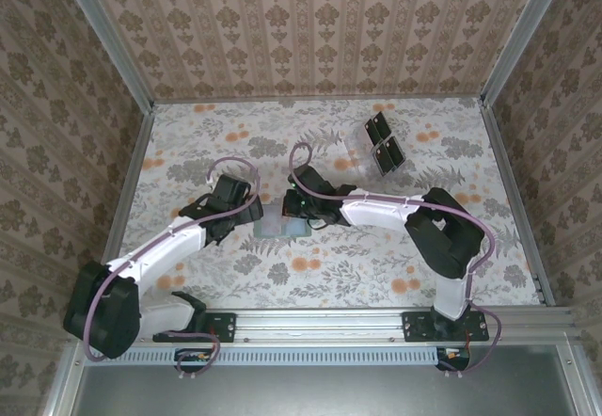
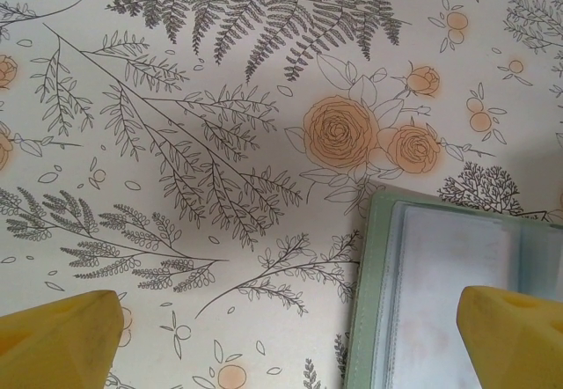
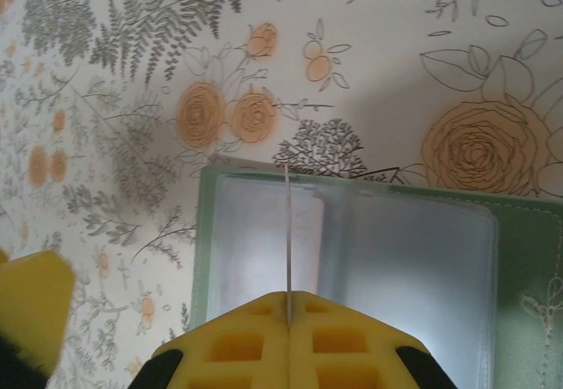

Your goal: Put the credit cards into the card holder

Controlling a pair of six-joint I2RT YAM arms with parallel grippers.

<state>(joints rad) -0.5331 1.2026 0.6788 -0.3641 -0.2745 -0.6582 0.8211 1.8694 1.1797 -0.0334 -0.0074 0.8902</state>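
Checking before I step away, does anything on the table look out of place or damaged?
Nothing stands out. The card holder lies open and flat, a credit card is held edge-on over it, pinched in the right jaws, and nothing looks spilled or damaged.

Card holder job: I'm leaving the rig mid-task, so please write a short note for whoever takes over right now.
Left tool: open, empty, straddling one edge of the card holder.
Right tool: shut on one card, held edge-on over the open holder.
Done: holder lies open; one card is in the grip.
Left: seat this card in a pocket, then fetch any others. I cannot tell whether a pocket is already filled.
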